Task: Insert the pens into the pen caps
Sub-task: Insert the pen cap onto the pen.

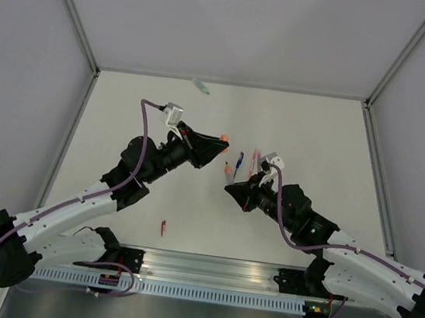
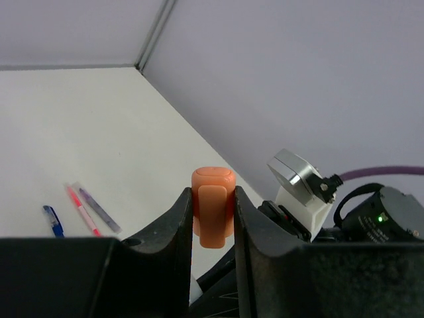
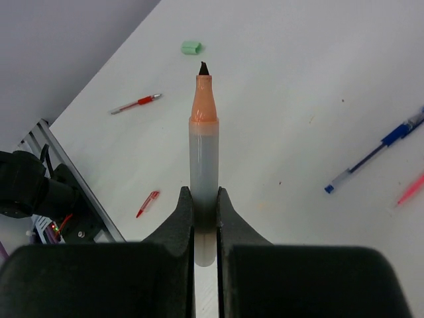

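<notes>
My left gripper is shut on a stubby orange pen cap, held above the table; the cap also shows in the top view. My right gripper is shut on a pen with a grey barrel, orange neck and dark tip, its tip pointing away from the gripper. In the top view the pen tip sits a short way below and right of the cap, not touching it. A mint green pen lies far back on the table.
A blue pen and a pink pen lie between the grippers. A red pen and a small red cap lie on the left. Walls enclose the table.
</notes>
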Controlling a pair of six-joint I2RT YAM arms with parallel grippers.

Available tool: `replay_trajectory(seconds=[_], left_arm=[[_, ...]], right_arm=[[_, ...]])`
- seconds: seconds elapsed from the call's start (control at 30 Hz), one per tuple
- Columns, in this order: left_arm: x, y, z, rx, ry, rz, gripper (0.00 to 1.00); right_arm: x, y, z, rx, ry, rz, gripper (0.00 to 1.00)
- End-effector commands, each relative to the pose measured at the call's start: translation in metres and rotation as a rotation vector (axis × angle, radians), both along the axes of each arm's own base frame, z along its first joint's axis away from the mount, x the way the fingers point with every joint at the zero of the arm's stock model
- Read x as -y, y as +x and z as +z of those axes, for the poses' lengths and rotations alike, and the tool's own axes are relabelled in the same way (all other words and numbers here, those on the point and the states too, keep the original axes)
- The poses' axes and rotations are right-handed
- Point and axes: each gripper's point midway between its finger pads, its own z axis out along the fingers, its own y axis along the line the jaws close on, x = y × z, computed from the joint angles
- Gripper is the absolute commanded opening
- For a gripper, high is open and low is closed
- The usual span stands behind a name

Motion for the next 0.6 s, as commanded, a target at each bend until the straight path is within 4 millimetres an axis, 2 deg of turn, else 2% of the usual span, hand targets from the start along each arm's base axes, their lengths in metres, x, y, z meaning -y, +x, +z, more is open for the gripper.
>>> replay_trajectory(seconds=[0.0, 0.07, 0.23, 0.57], left_arm=[[-0.014, 0.004, 0.026, -0.104, -0.198, 0.066, 0.02], [-0.017, 0.006, 0.027, -0.126, -0.217, 0.085, 0.02], [-0.021, 0.012, 0.021, -0.174, -0.232, 0.123, 0.02], [-0.025, 0.022, 0.005, -0.203, -0.211, 0.185, 0.02]], right_arm=[[-0.005, 0.010, 0.041, 0.161, 0.066, -0.029, 0.00], [-0.005, 0.006, 0.049, 0.205, 0.084, -0.034, 0.00], [-0.006, 0.005, 0.056, 0.243, 0.081, -0.040, 0.00], [-0.009, 0.014, 0.068, 0.255, 0.067, -0.075, 0.00]])
